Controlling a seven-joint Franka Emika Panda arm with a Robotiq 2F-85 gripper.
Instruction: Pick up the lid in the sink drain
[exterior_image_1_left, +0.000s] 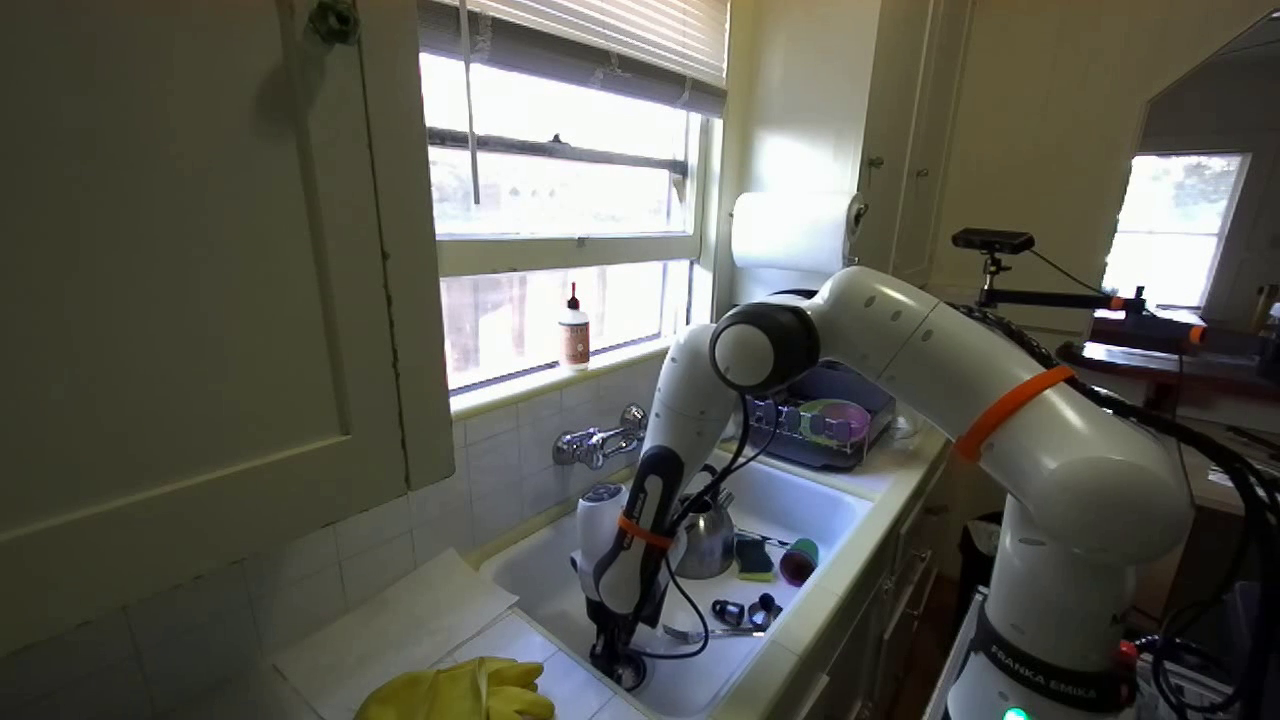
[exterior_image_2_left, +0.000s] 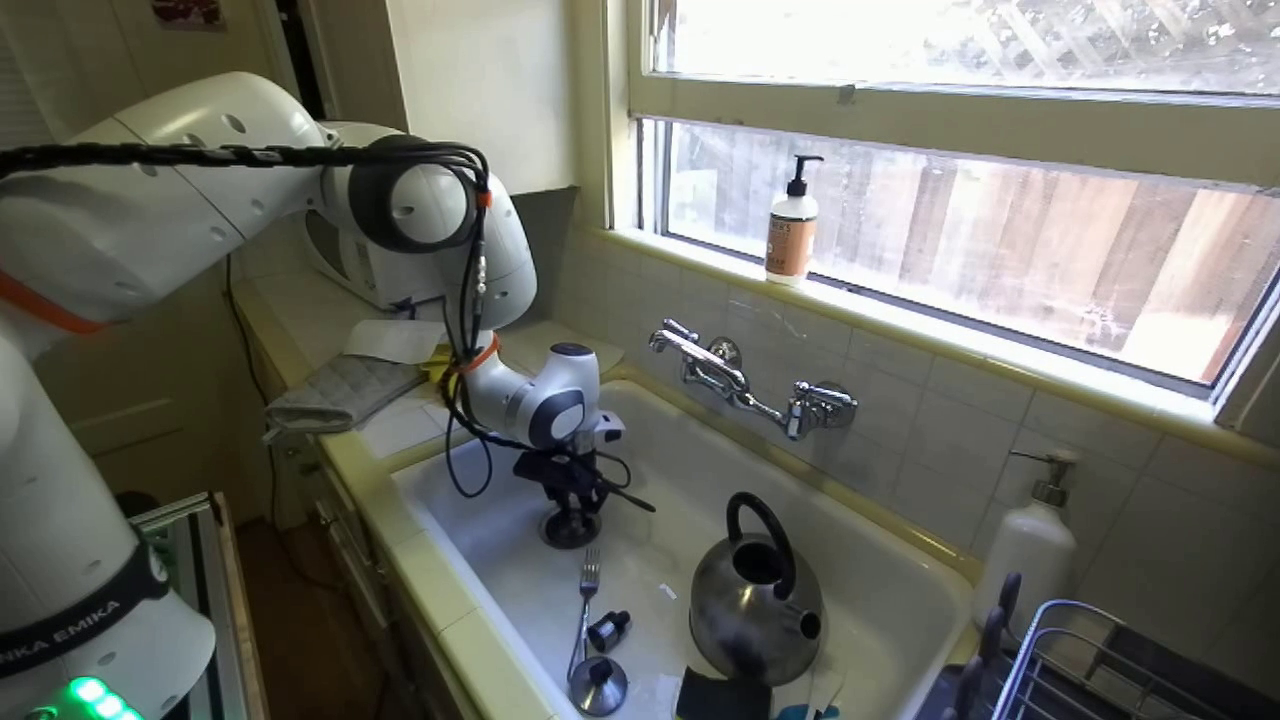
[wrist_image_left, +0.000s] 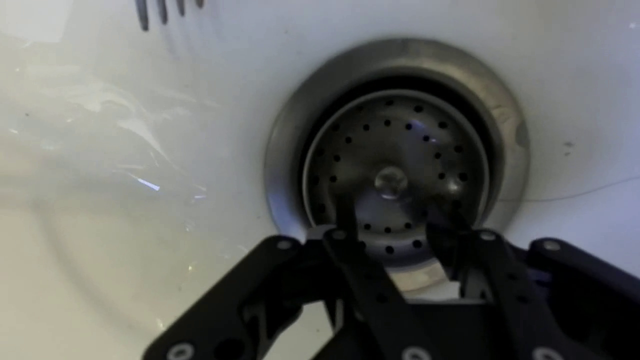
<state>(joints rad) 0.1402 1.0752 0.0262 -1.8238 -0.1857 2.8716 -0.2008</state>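
Our gripper (wrist_image_left: 392, 222) points down over the sink drain (wrist_image_left: 284, 160), its 2 fingers apart with a gap between the tips. We see the lid (wrist_image_left: 385, 145), a round perforated metal disc with a small central knob (wrist_image_left: 391, 182), sitting inside the drain's grey ring; whether the fingertips touch it, we cannot tell. In an exterior view, a fork (exterior_image_2_left: 590, 575) lies in the white sink (exterior_image_2_left: 870, 560), its 4 tines near the drain. We also see a steel kettle (exterior_image_2_left: 745, 620) standing upright in the sink, apart from our gripper.
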